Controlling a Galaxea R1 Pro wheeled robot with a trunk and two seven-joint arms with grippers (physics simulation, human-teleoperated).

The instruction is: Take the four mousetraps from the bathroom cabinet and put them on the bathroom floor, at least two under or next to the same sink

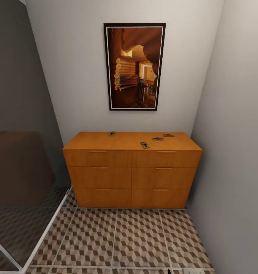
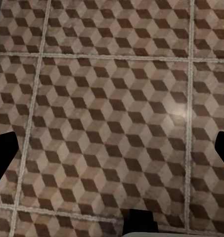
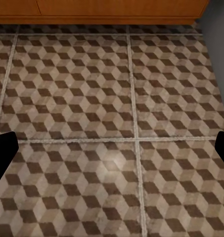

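- Left gripper [image 2: 112,148]: seen from its wrist camera pointing down at the bathroom floor [image 2: 112,98]. The two dark fingertips [image 2: 4,158] sit at opposite edges of the picture, spread wide, with only tile between them. It holds nothing.
- Right gripper [image 3: 112,153]: also aimed down at the floor, its fingertips [image 3: 3,155] likewise far apart at the picture's edges. Nothing is gripped. The base of the cabinet [image 3: 102,10] and a strip of grey wall show beyond it.
- Cabinet [image 1: 132,175]: stands against the back wall, in the corner formed with the grey wall on the right. Orange-brown wood, six drawers in two columns, all closed, each with a slim bar handle.
- Mousetraps: four lie on the cabinet top, all apart from one another. One [image 1: 111,133] is near the back edge, left of centre. One [image 1: 144,144] is close to the front edge, right of centre. One [image 1: 157,138] lies behind and to the right of that. One [image 1: 168,135] is furthest right, near the back.
- Floor: square tiles with a brown, beige and white cube print and pale grout lines, running up to the cabinet base. No trap is on it.
- Room: a framed picture [image 1: 134,66] of a warm-toned wooden interior hangs above the cabinet. A glass panel with a white frame [image 1: 37,236] stands at the left, over a darker surface.
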